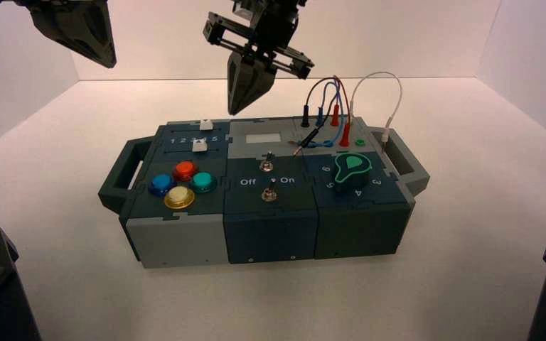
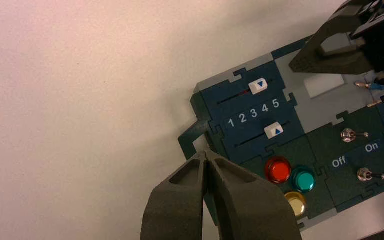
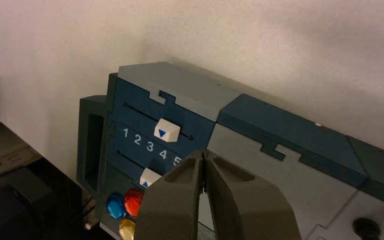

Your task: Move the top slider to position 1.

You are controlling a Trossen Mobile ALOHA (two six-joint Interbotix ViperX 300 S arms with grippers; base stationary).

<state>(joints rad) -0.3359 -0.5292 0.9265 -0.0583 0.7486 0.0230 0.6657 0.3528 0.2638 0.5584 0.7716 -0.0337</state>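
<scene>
Box mid-frame in high view, handles out to either side. Right gripper hanging above box's back edge, fingers pressed together, holding nothing; probably closed to push with the tip. Left gripper parked upper left, also closed, empty. Top slider at box's upper-left corner, sitting near 4; track parallel to number row, arrow pointing at digits. Position 1 at row's far end, toward the handle.

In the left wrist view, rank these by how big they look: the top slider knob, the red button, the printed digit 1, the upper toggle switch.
Largest to smallest:
1. red button
2. top slider knob
3. upper toggle switch, close to the knob in apparent size, so that order is unsure
4. digit 1
</scene>
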